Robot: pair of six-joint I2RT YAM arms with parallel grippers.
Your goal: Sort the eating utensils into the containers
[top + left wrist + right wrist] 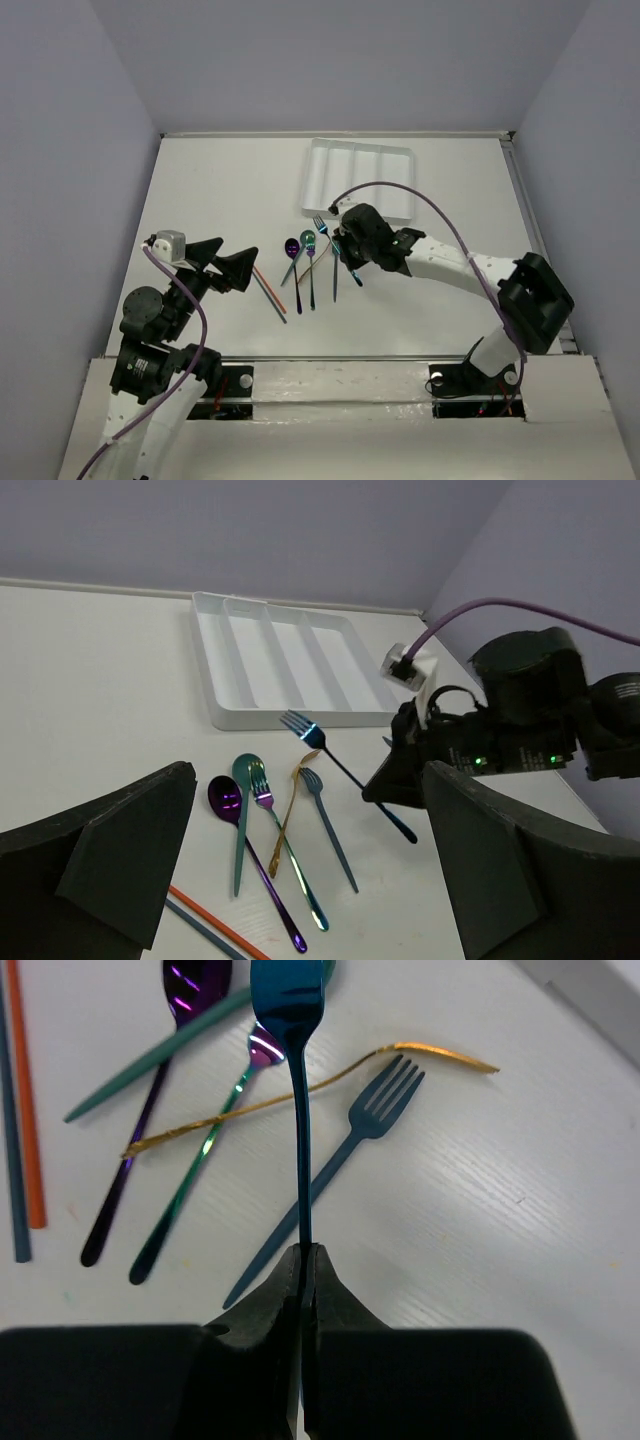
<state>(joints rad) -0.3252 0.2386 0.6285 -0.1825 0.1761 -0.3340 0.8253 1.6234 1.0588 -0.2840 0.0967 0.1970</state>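
We have the right end effector [303,1260] pinched shut on the thin handle of a dark blue fork [296,1050]. The fork looks lifted clear of the tabletop [220,190], its tines pointing toward the near wall of the white tray [250,718] and close to it. The left end effector [238,252] has its fingers spread apart on nothing and hangs over the chopsticks [270,293], well away from the tray. The other pieces lie together between the two arms: a purple spoon [225,798], a teal spoon [247,772], a gold fork [430,1053] and a lighter blue fork [370,1125]. As we read it, the step in hand is carrying the held fork into one of the tray's compartments, none of which shows anything inside. From above, the fork sits at an angle to those long slots, so we should turn the wrist until handle and slot run parallel before going down. The grip is only a fingertip pinch on a slim, slick handle, so the fork may pivot. We would move slowly and keep it level. We should lift the tines over the near wall, lower until the fork is between the dividers, and only then part the fingers, so it does not bounce out or come to rest on a divider.
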